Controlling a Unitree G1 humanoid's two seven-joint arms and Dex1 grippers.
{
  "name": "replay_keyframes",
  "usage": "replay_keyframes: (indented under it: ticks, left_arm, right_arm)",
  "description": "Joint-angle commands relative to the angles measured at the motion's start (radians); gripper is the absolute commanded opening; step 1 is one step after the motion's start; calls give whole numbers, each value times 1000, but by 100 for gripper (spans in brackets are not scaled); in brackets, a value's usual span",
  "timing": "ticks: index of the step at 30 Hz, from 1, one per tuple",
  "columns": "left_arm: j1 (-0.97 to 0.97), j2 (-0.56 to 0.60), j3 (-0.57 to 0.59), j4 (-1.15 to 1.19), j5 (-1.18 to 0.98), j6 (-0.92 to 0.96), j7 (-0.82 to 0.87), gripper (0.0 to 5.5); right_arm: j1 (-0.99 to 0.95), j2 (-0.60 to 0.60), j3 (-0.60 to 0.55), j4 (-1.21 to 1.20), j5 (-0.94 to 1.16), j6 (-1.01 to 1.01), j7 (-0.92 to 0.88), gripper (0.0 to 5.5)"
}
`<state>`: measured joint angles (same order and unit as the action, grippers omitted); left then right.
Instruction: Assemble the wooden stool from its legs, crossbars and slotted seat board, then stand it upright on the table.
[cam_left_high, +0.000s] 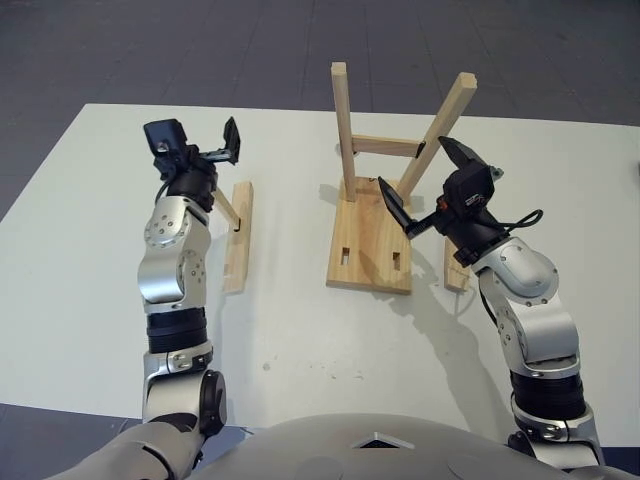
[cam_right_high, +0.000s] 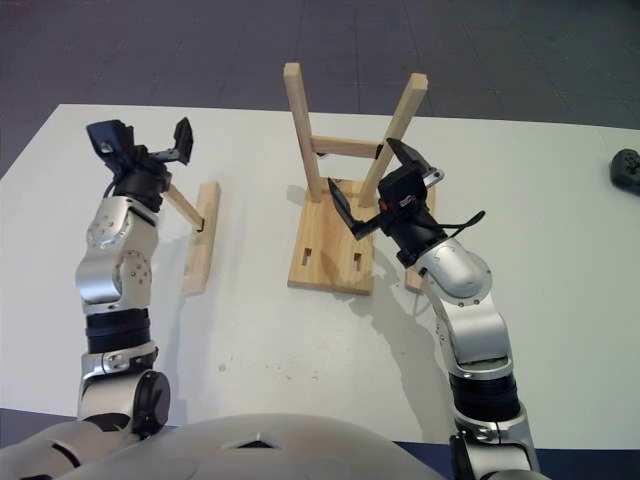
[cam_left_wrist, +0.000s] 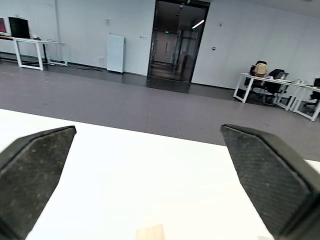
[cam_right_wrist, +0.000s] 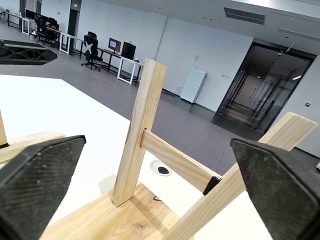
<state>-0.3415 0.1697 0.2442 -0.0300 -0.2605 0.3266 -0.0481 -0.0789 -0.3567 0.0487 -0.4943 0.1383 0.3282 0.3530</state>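
Observation:
The slotted seat board (cam_left_high: 368, 250) lies flat mid-table. Two legs stand up from its far end, one upright (cam_left_high: 342, 115) and one leaning (cam_left_high: 443, 130), joined by a crossbar (cam_left_high: 385, 146). My right gripper (cam_left_high: 428, 182) hovers open just in front of the leaning leg, nothing between its fingers (cam_right_wrist: 42, 175). A loose leg (cam_left_high: 238, 235) with a crossbar (cam_left_high: 226, 207) stuck in it lies left of the board. My left gripper (cam_left_high: 212, 153) is open above that piece's far end, holding nothing; its fingertips (cam_left_wrist: 35, 175) frame bare table. Another wooden piece (cam_left_high: 456, 272) peeks out under my right forearm.
The white table (cam_left_high: 300, 340) has free room in front of the board and along its left side. A small dark object (cam_right_high: 627, 166) sits at the table's far right edge. Beyond the far edge is dark floor.

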Motion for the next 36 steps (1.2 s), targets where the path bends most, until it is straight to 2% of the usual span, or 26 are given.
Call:
replay_keyframes:
  ticks: [1, 6, 11, 15, 19, 23, 27, 33, 35, 36]
  left_arm:
    - [86, -45, -35, 60, 0, 79, 5, 537]
    - [34, -50, 12, 45, -79, 114, 0, 537]
    - [-13, 3, 65, -31, -117, 146, 15, 537]
    - [-72, 39, 129, -244, -227, 277, 64, 537]
    - [-13, 95, 152, -481, -314, 471, 106, 537]
    - [110, 148, 117, -624, -327, 670, 139, 537]
    - [230, 144, 48, -660, -289, 756, 156, 537]
    - [302, 134, -126, -464, -206, 763, 110, 537]
    - [321, 131, -141, -404, -178, 748, 97, 537]
    - [334, 123, -124, -373, -164, 744, 105, 518]
  right_arm:
    - [-2, 0, -1, -11, 1, 12, 2, 540]
    - [0, 7, 6, -5, -5, 5, -3, 540]
    - [7, 10, 12, -2, -8, 0, -4, 540]
    - [13, 12, 12, -1, -9, -4, -3, 540]
    - [24, 13, 11, -5, -10, -5, -4, 540]
    - [50, 15, 5, -21, -14, -5, -14, 540]
    - [44, 13, 5, -10, -15, -9, -11, 540]
    - [65, 18, -3, -35, -22, 1, -27, 540]
    - [57, 19, 1, -31, -22, 2, -24, 540]
    - [54, 18, 1, -32, -20, 3, -22, 540]
